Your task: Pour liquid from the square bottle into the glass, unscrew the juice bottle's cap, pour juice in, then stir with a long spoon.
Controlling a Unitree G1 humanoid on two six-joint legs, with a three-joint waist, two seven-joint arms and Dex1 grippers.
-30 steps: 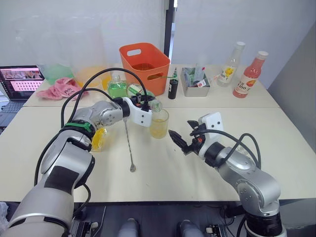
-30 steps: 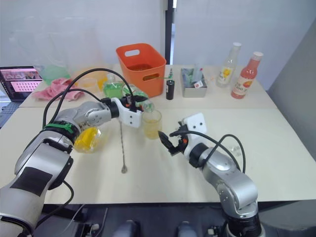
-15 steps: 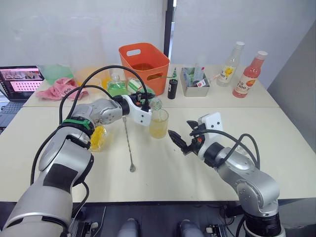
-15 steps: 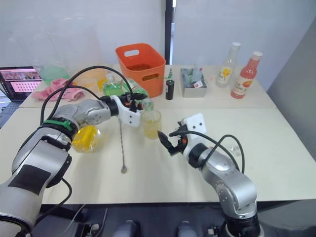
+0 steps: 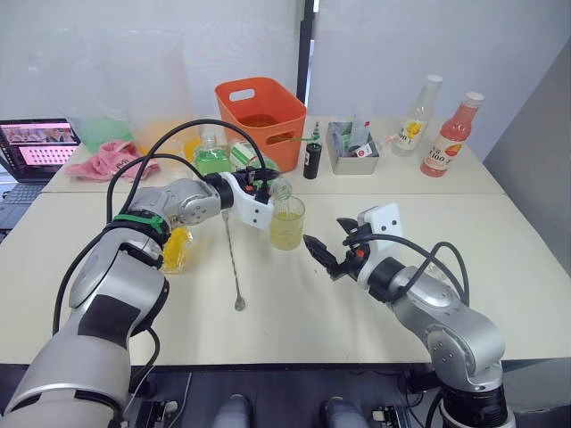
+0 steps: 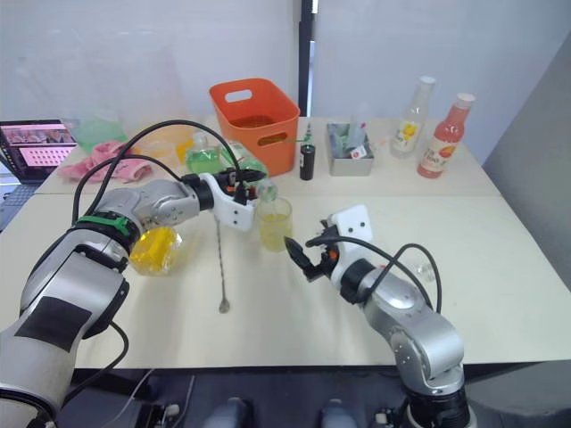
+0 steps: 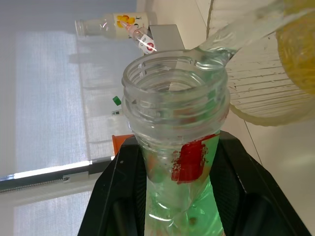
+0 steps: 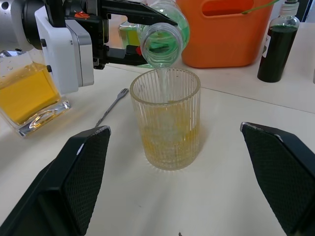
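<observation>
Left gripper (image 5: 260,186) pours from the juice bottle (image 8: 162,37) into the glass (image 5: 287,222).

The left gripper is clamped on the green juice bottle, which lies almost on its side, its long axis pointing from the gripper toward the robot's right, and its open mouth is just above the glass rim; a thin stream falls into the yellowish liquid. The right gripper (image 5: 323,255), fingers apart and holding nothing, waits just beside the glass on the other side. The long spoon (image 5: 233,259) lies on the counter (image 5: 294,312) between the square bottle (image 8: 30,93) and the glass, bowl end toward the robot, nearer to the left arm. On the far bottles (image 5: 446,135) I read "100"; the rest is too small.
</observation>
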